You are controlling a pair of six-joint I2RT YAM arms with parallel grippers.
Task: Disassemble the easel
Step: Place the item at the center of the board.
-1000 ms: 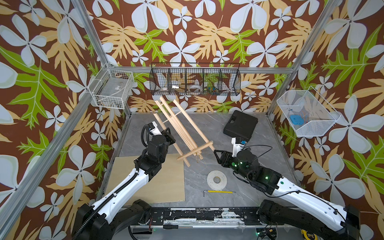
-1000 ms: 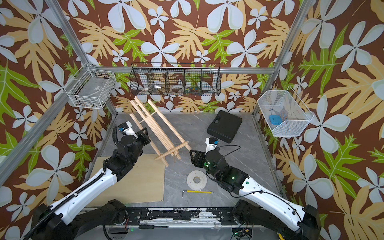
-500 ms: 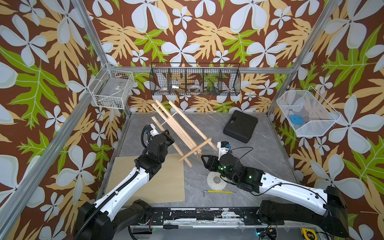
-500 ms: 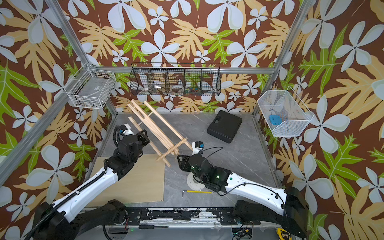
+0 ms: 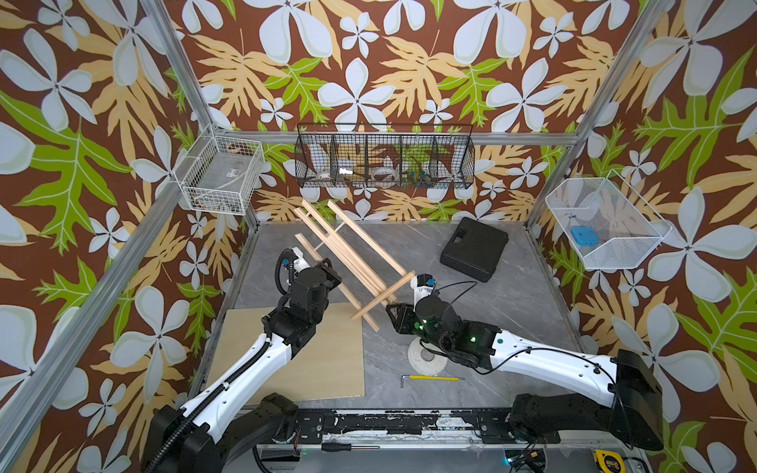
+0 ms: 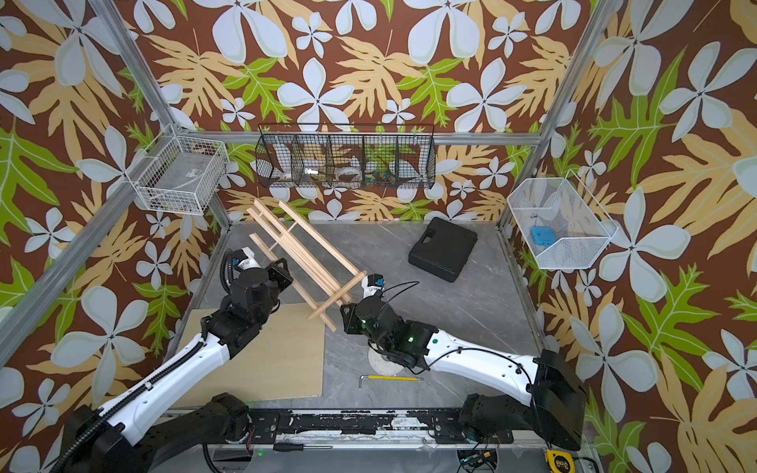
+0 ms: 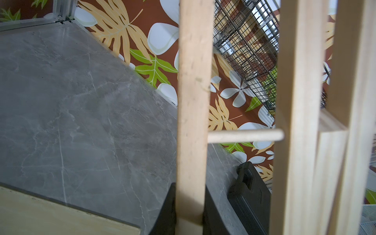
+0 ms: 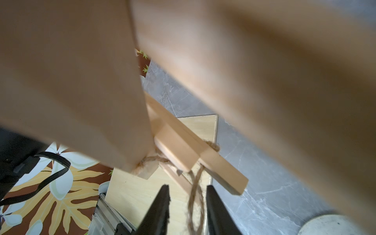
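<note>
R hand [image 8: 187, 187] swung in under easel [image 5: 348, 254], jaws narrowing, still apart astride twine [image 8: 193, 195]; L hand [image 5: 329, 268] clamped on leg [image 7: 193, 101]. Untie next, prob.

Up close in the right wrist view, easel [image 8: 71, 81] slats blurred to tan smears. Twine [image 8: 196, 195] between the right tool's [image 8: 187, 189] tips, contact unclear. Roll [image 5: 415, 362] half under the right arm. Basket [image 5: 385, 126] contents too small to name. Case [image 7: 250, 195] part-hidden behind slats.
</note>
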